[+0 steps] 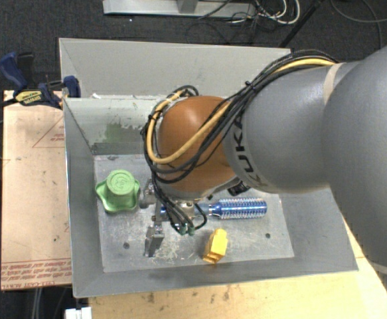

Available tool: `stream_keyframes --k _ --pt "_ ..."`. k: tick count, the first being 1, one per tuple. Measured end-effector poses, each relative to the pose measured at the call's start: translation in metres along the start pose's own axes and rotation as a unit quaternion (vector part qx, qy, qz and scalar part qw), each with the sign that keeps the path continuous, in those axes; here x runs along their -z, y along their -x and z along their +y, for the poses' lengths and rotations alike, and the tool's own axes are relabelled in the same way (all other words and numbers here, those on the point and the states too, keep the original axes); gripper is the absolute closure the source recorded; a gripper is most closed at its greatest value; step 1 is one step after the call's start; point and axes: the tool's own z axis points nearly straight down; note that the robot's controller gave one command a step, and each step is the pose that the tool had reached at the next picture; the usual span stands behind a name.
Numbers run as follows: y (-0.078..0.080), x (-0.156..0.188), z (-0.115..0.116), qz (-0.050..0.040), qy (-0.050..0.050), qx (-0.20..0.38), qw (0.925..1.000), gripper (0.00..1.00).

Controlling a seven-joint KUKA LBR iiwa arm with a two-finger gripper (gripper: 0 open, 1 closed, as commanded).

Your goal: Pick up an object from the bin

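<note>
Scuffed grey metal makes the floor of the bin. Low over a bare patch of it, toward the near edge and left of centre, hang the jaws, which look set apart with nothing held between them. Just to their right lies a small yellow block, apart from the tips. Farther off to the left sits a round green cap with a scalloped edge. To the right, partly under the arm's orange wrist cover, lies a blue ribbed cylinder. Nothing is gripped, so the step in hand is probably settling on a thing. The block looks the best choice, with bare floor all round it. The jaws should centre over it, close across its narrow sides and come straight down. The cap seems wide, and the cylinder may roll.
</note>
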Motion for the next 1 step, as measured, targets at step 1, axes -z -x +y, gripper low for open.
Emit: stream_keyframes --k 1 --pt "-0.0123 -0.0357 -0.0569 -0.002 -0.001 0.057 0.9984 0.0"
